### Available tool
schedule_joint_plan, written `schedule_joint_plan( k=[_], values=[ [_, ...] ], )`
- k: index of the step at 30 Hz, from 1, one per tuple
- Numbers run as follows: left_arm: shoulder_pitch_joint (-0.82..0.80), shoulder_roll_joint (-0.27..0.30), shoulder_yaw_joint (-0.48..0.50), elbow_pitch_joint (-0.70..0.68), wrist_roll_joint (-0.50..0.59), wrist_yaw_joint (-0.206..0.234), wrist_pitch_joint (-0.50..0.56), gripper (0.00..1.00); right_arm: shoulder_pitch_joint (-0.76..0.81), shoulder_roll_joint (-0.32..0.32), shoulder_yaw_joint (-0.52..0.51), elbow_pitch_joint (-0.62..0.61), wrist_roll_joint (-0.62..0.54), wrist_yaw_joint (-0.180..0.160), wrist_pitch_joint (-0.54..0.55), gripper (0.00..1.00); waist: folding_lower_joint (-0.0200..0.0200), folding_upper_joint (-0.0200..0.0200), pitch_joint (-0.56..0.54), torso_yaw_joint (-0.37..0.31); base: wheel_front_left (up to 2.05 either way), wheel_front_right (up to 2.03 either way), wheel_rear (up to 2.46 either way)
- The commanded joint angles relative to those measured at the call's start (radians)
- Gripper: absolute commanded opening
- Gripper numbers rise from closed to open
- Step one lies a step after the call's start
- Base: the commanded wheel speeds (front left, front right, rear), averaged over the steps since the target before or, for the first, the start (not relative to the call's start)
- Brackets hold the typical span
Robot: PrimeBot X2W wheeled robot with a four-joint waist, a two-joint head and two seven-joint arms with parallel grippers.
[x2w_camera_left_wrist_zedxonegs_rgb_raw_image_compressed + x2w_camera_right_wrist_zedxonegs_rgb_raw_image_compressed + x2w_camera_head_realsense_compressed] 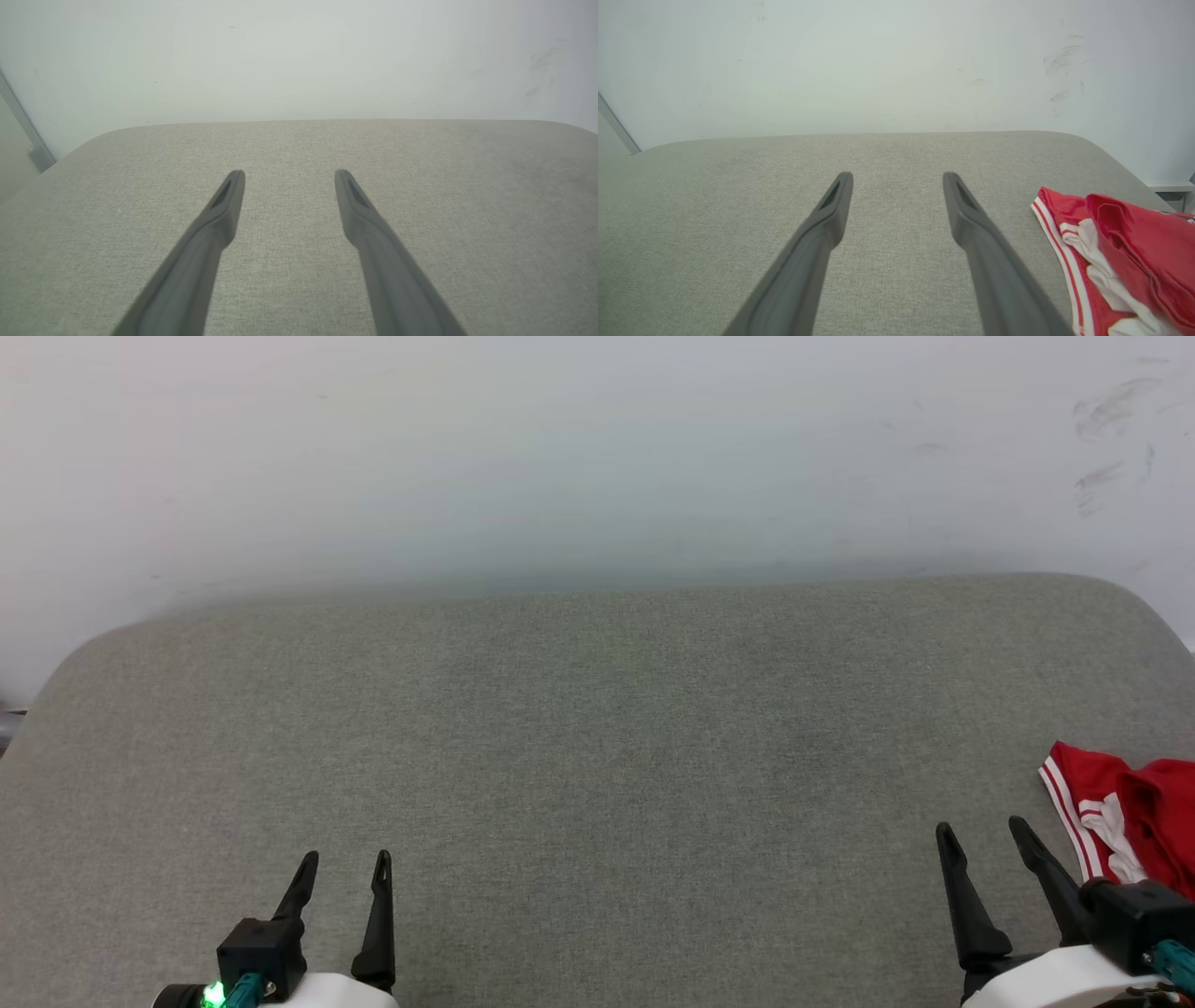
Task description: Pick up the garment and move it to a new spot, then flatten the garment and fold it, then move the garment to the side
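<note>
The garment (1130,812), red with white parts and red-and-white stripe trim, lies crumpled at the right edge of the grey padded surface (597,756); part of it runs out of the head view. In the right wrist view the garment (1120,252) sits to the right of the fingers. My right gripper (985,831) stands open just left of the garment, not touching it. My left gripper (345,859) is open at the lower left over bare fabric. Both grippers (289,175) (899,176) hold nothing between their fingers.
A pale wall (597,457) rises behind the surface, with dark scuff marks (1106,415) at the upper right. The surface's far edge is rounded at both corners. A metal strip (28,135) stands by the wall at the left.
</note>
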Motion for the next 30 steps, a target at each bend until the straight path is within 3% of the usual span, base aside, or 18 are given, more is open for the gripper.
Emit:
schedule_joint_plan(
  k=[1,5,6,30],
  values=[
    [-0.006,-0.006,0.004,0.004,0.001,-0.005,-0.005,1.0,-0.004,0.003,0.001,0.0,0.007,-0.001,-0.006,1.0,0.0,-0.0001,0.001,0.001,0.0,0.0,0.0],
    [-0.01,-0.016,0.011,0.01,0.002,-0.01,-0.005,1.0,-0.009,-0.002,0.002,0.004,0.013,-0.001,-0.011,1.0,0.0,-0.0001,0.003,0.004,0.0,0.0,0.0],
    [-0.001,-0.014,0.009,0.011,0.0,-0.01,0.001,0.0,-0.001,0.0,0.002,0.008,0.005,0.0,-0.006,0.0,0.0,-0.0001,0.003,0.004,0.0,0.0,0.0],
    [-0.043,-0.058,0.085,0.031,-0.383,-0.067,0.11,0.0,-0.069,0.007,-0.018,0.105,0.417,0.0,0.03,0.0,0.0,-0.0001,0.012,0.01,0.0,0.0,0.0]
  ],
)
